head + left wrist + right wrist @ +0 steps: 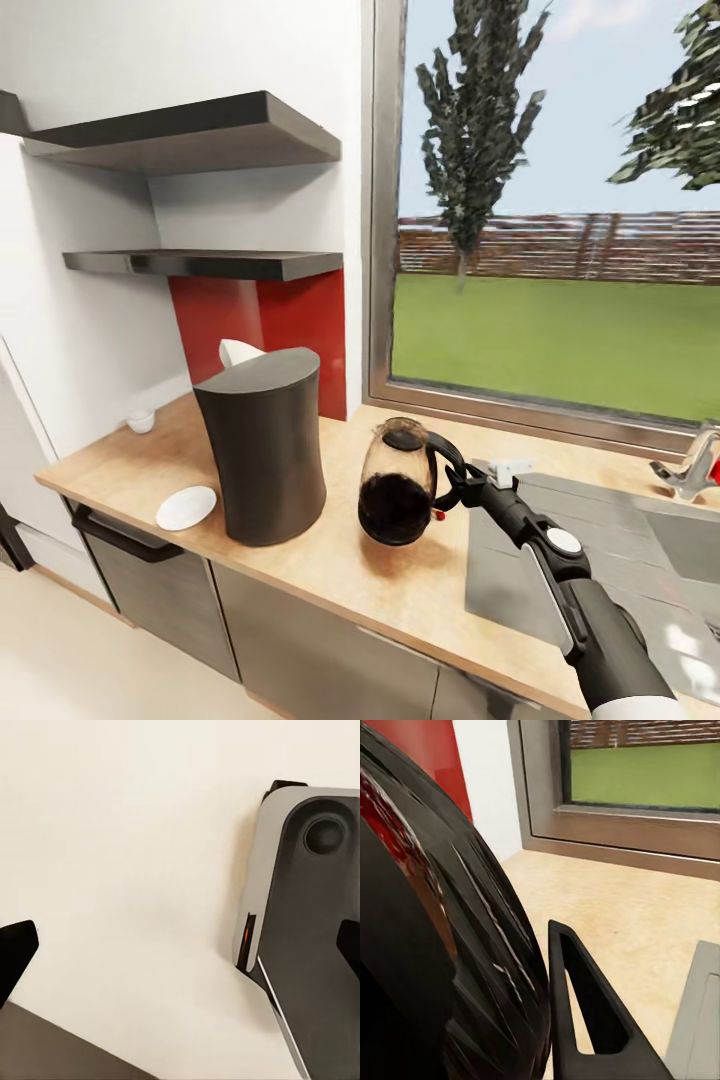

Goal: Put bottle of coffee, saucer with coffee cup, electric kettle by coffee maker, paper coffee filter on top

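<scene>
The right gripper (452, 487) has its fingers pinched on the black handle of the glass bottle of coffee (396, 484). The bottle is tipped a little, and its round bottom rests on the wooden surface (330, 570) or just above it; I cannot tell which. It has dark coffee in the lower half. In the right wrist view the bottle (442, 945) is big and dark, and one black finger (585, 1012) is right beside it.

The bottle is just to the right of the coffee maker (264, 455), with a small gap between them. The coffee maker is tall and dark gray and stands up straight on the surface. A white paper coffee filter (238, 352) pokes up behind its top.

A white saucer (186, 507) lies flat on the surface, just left of the coffee maker. A small white coffee cup (140, 421) sits farther back by the wall, well apart from the saucer.

In the left wrist view the left gripper (180, 945) has its two dark fingertips (15, 952) spread far apart. They hold nothing. Below them is a pale floor and part of the robot's gray body (307, 930).

Two dark shelves (210, 135) hang on the white wall, with a red panel (270, 320) under the lower one. A big window (560, 210) shows green grass, trees and a fence. A gray sink (620, 560) with a tap (695, 465) is at the right.
</scene>
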